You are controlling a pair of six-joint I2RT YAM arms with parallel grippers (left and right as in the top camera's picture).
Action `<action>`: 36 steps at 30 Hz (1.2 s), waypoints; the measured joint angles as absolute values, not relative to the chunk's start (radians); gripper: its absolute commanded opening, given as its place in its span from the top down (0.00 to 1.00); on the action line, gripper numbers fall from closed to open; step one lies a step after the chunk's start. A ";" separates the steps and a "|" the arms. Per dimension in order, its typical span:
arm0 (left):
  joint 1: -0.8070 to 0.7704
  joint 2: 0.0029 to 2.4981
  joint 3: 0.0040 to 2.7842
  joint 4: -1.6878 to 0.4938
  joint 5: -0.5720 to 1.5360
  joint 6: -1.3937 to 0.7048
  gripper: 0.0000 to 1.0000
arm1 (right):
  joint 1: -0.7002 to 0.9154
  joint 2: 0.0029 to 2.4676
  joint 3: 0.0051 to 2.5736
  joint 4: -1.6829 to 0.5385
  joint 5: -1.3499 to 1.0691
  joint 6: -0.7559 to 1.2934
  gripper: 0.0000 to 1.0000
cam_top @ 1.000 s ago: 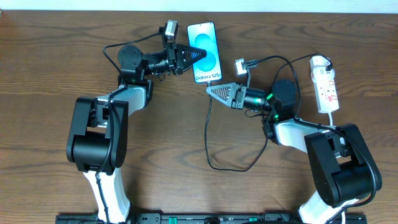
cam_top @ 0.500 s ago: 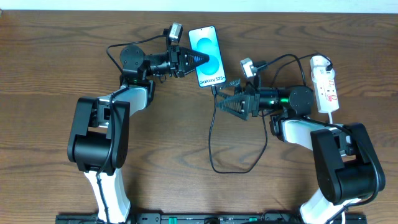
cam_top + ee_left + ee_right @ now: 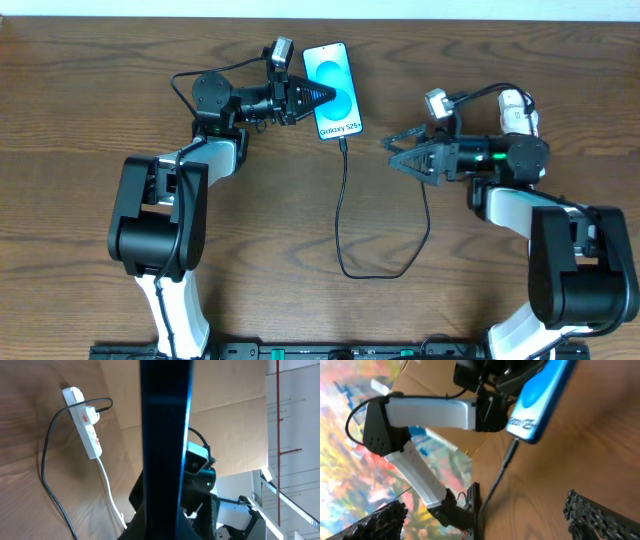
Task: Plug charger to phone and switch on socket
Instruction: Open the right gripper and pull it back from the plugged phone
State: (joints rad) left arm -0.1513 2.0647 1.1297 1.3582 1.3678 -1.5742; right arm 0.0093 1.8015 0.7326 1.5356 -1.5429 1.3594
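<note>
Clamping phone [image 3: 340, 72] between left fingers [image 3: 322, 95] at table's [image 3: 90, 90] far side to brace the plugged-in charger [image 3: 345, 200]; right fingers [image 3: 400, 157] gape empty beside the socket [image 3: 89, 430], presumably freed for its switch.

The charger [image 3: 346, 210] runs nearward from the phone [image 3: 335, 92], with the socket [image 3: 513, 103] well to their right.

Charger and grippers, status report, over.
Left gripper shut on phone. Charger tip looks seated in phone; right gripper open, clear of it. Socket partly hidden under right arm in overhead.
</note>
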 measured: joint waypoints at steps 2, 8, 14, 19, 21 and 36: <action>-0.151 2.065 1.130 1.358 1.368 -1.576 0.93 | -0.014 1.802 0.733 1.534 -1.546 1.359 0.01; -0.151 2.065 1.130 1.301 1.374 -1.597 0.93 | -0.070 1.797 0.733 1.378 -1.530 1.293 0.01; -0.151 2.065 1.130 1.153 1.382 -1.525 0.93 | -0.067 1.785 0.743 0.832 -1.381 1.035 0.01; -0.151 2.065 1.126 0.899 1.386 -1.346 0.93 | -0.058 1.785 0.741 0.626 -1.241 0.861 0.01; -0.150 2.065 1.125 0.814 1.386 -1.264 0.93 | -0.054 1.785 0.741 0.621 -1.201 0.826 0.01; -0.096 2.080 1.122 0.707 1.382 -1.003 0.93 | 0.112 1.785 0.866 0.258 -0.870 0.627 0.01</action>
